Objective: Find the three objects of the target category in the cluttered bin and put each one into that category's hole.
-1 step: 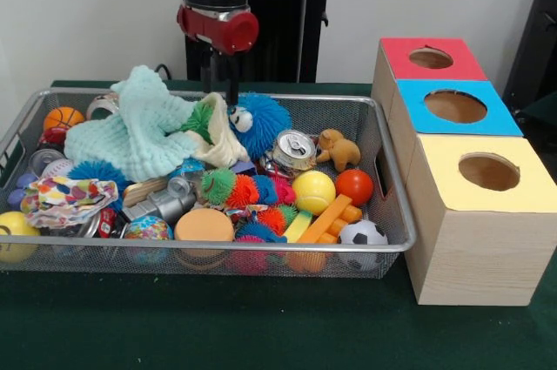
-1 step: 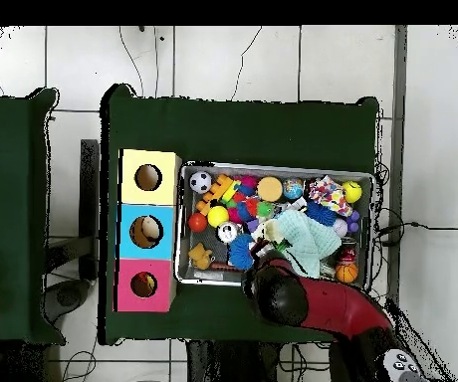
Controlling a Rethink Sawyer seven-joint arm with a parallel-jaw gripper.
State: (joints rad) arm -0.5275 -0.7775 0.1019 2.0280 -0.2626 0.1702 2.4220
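Observation:
A wire mesh bin [image 1: 397, 206] holds mixed clutter: a blue spiky ball with eyes [image 1: 263, 123], a green spiky toy [image 1: 202, 119], a mint knitted cloth [image 1: 137, 131], a drinks can [image 1: 294, 148], a tan plush dog [image 1: 338, 151], a yellow ball [image 1: 313, 191] and a red ball [image 1: 354, 185]. My gripper [image 1: 221, 91] hangs open at the bin's back, its tips just above the gap between the green toy and the blue spiky ball, holding nothing. In the overhead view the arm's wrist [image 2: 278, 288] hides the gripper at the bin's [image 2: 185, 224] lower edge.
Three wooden boxes with round holes stand beside the bin: red top [image 1: 431, 58], blue top [image 1: 454, 106], yellow top [image 1: 487, 171]. From overhead the blue box's hole [image 2: 148, 231] shows a tan object inside. A soccer ball [image 1: 363, 233], a basketball [image 1: 63, 117] and a patterned cloth [image 1: 61, 196] also lie in the bin.

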